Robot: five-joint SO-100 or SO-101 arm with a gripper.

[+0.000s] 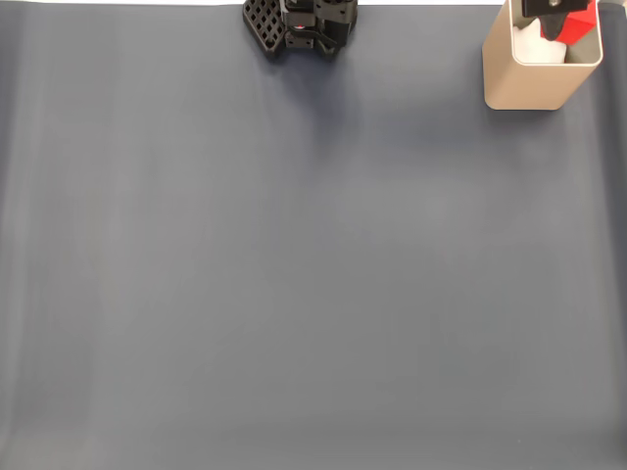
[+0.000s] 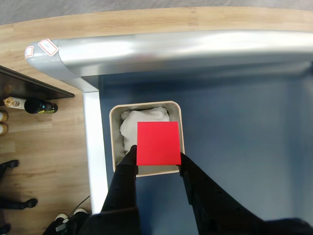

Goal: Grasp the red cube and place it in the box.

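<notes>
The tan box (image 1: 524, 83) stands at the top right of the fixed view, on the dark mat. In the wrist view I look straight down into the box (image 2: 115, 147), which holds something white and crumpled. My gripper (image 2: 157, 159) is shut on the red cube (image 2: 158, 143), held directly above the box's opening with a black finger (image 2: 128, 166) on each side. In the fixed view the red cube (image 1: 578, 24) and part of the gripper (image 1: 554, 12) show over the box's rim.
The arm's black base (image 1: 299, 24) sits at the top centre of the fixed view. In the wrist view a silver table rail (image 2: 171, 49) runs past the box, with wooden floor (image 2: 44, 147) and bottles (image 2: 29, 104) beyond the table's edge.
</notes>
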